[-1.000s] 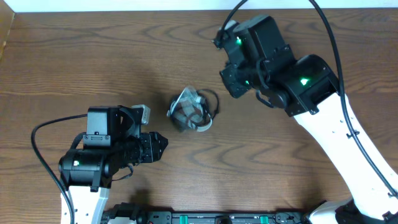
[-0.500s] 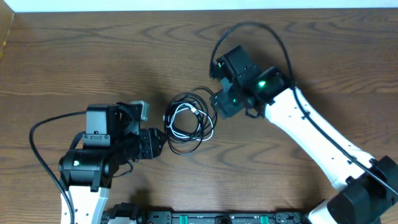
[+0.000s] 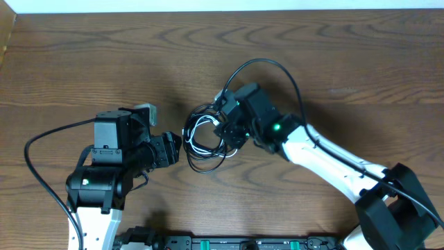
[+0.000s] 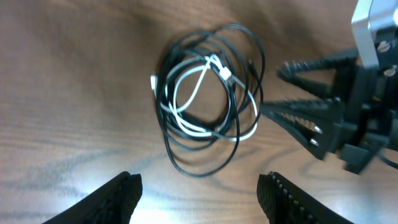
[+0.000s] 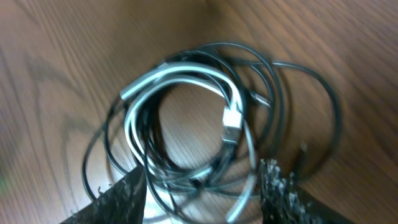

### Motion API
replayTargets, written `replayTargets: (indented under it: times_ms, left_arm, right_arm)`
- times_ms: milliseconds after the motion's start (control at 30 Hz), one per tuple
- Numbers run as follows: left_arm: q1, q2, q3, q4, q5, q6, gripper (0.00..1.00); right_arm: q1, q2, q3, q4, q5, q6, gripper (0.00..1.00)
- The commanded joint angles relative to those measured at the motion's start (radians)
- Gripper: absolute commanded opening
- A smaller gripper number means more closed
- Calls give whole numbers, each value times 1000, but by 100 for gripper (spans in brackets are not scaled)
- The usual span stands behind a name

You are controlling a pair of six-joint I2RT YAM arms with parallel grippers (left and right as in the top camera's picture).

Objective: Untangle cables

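Note:
The cables [image 3: 201, 148] lie as one loose coil on the wooden table, several black loops wound with a white one. In the left wrist view the coil [image 4: 222, 73] sits just ahead of my left gripper [image 4: 200, 186], which is open and holds nothing. My left gripper [image 3: 173, 147] stands just left of the coil. My right gripper [image 3: 223, 132] is low over the coil's right side. In the right wrist view it [image 5: 202, 186] is open, with white and black strands [image 5: 180, 70] lying between its fingers. The right gripper's toothed fingers [image 4: 298, 112] also show in the left wrist view.
The bare brown table [image 3: 104, 62] stretches all round the coil. The right arm [image 3: 326, 163] reaches in from the lower right, its thick black wire [image 3: 260, 64] arching above it. The left arm's body [image 3: 104, 173] fills the lower left.
The right arm has swung down and left onto the coil and its gripper has opened. The cables have gone from a tight clump to loose loops. The left gripper shifted slightly and opened wider.

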State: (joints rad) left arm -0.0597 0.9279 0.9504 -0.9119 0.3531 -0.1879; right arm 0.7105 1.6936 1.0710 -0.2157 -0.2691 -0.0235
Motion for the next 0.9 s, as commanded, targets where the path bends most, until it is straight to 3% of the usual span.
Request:
replayTargets:
  times_ms: [0, 233, 400, 600, 867]
  left_arm:
    - [2, 1, -2, -21, 21, -16, 66]
    - [2, 1, -2, -44, 21, -4, 71]
    - [2, 1, -2, -48, 21, -5, 72]
    - [2, 1, -2, -62, 21, -5, 73]
    - [2, 1, -2, -70, 21, -5, 73]
  right_arm:
    - [34, -4, -82, 102, -6, 68, 54]
    - [49, -3, -182, 190, 117, 174, 62]
    - [49, 26, -193, 200, 122, 228, 74]
    - [51, 100, -193, 202, 121, 324, 66]
    - [83, 194, -193, 232, 121, 479, 63]
